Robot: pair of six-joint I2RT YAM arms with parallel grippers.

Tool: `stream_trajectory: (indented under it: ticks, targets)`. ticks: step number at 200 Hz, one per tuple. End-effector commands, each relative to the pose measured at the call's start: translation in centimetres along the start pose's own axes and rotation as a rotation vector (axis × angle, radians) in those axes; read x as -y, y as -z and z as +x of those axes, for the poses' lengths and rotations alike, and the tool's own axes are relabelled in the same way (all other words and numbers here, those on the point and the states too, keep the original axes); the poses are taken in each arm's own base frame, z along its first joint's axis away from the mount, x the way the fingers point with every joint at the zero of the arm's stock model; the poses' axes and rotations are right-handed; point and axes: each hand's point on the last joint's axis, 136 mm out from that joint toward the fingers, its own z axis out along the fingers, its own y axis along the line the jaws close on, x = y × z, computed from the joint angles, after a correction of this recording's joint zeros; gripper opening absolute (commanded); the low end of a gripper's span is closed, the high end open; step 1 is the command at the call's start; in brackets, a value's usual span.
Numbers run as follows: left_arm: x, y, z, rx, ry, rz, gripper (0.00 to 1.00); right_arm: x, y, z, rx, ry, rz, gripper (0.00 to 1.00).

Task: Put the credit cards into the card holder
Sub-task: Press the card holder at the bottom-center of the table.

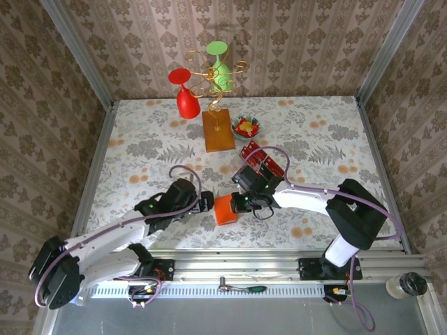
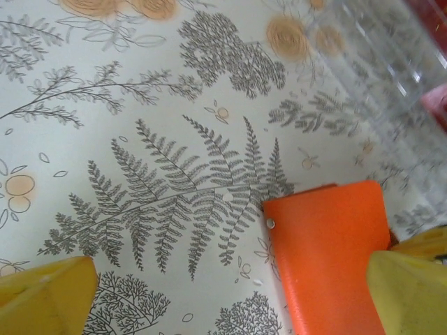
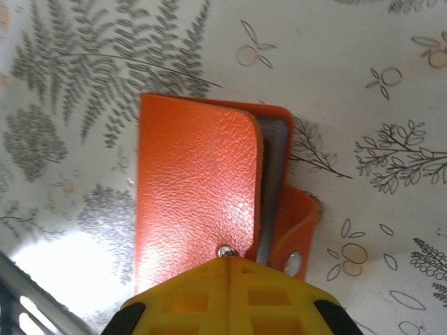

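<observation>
Pinching top flap of small square orange leather card holder (image 3: 195, 174) with right claw (image 3: 229, 269). Yellow fingers (image 3: 279, 300) pressed together, clamped on flap edge right at pale metal snap stud (image 3: 225, 250). Lies flat on fern-and-flower printed tablecloth (image 3: 363, 77), stretching away from the fingertips. Shows grey inner sleeves (image 3: 271, 160) along flap's right edge. Carries short orange closing strap (image 3: 300, 223) with second snap, poking out just right of the fingertips.

Holding left claw (image 2: 227, 279) spread wide, its yellow fingers (image 2: 42, 296) far apart, low over the cloth. Takes one corner of card holder inside that gap, close against the right-hand finger; cannot tell whether touching.

Seen from above: meets at card holder from both sides, left claw at its left edge, right claw at its right.

Found red credit cards (image 1: 262, 160) with black bands in clear plastic holder just beyond right claw, apart from card holder. Farther beyond: flat brown wooden board (image 1: 218, 130), small bowl of red and yellow candies (image 1: 246, 127).
</observation>
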Motion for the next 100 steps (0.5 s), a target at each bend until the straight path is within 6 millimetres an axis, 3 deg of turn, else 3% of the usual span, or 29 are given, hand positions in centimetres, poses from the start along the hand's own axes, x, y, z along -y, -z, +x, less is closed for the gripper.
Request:
stream_trajectory:
  ticks: [1,100]
  targets:
    - [0.3,0.0,-0.5,0.003,-0.139,-0.079,1.0,0.9,-1.0,0.2,0.003,-0.005,0.014,0.02]
    - [2.1,-3.3,1.7,-0.061,-0.223,-0.067,1.0,1.5,-1.5,0.6,-0.007,-0.026,0.013,0.02]
